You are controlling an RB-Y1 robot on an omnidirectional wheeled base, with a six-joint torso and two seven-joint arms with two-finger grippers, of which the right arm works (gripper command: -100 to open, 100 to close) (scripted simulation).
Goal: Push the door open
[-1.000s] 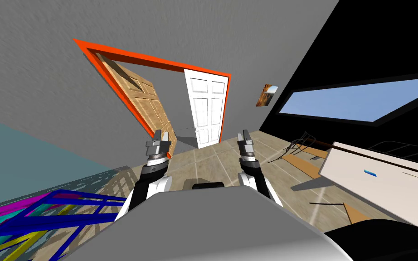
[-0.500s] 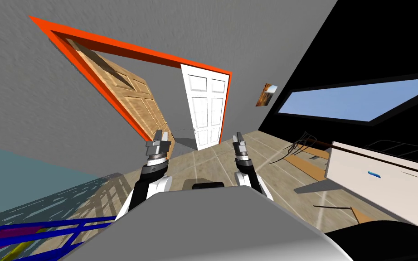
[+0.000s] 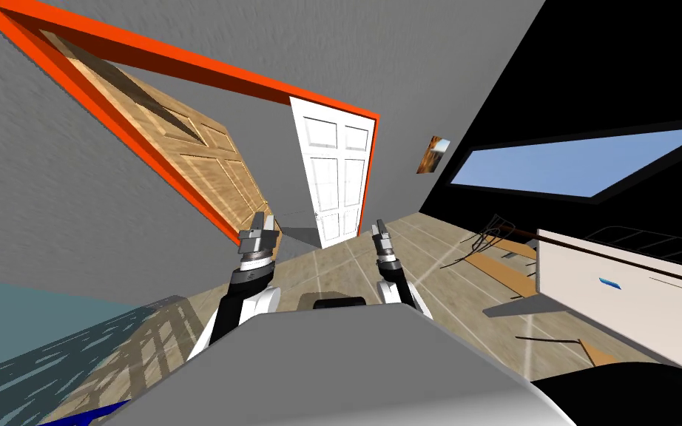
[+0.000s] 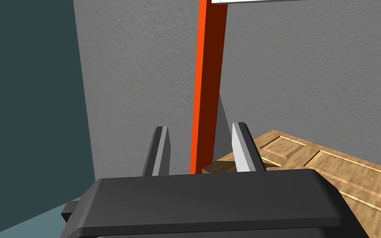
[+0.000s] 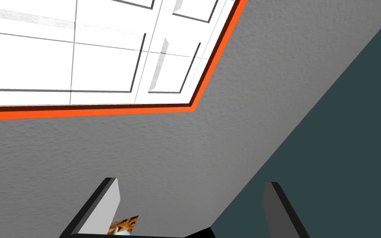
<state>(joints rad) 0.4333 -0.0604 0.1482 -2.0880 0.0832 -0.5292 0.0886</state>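
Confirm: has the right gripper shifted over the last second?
Yes. The right gripper has slid inward, toward the left gripper, which holds its spot in the head view.

Grey wall (image 3: 73,222); tiled floor (image 3: 436,251); window (image 3: 576,164); white table (image 3: 628,296).

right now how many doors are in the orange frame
2. The wooden door is ajar at the left of the frame, the white door at its right. None looks hidden.

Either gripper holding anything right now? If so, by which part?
Nothing is held. The left gripper and the right gripper both have their fingers apart with nothing between them; the wooden door is not gripped.
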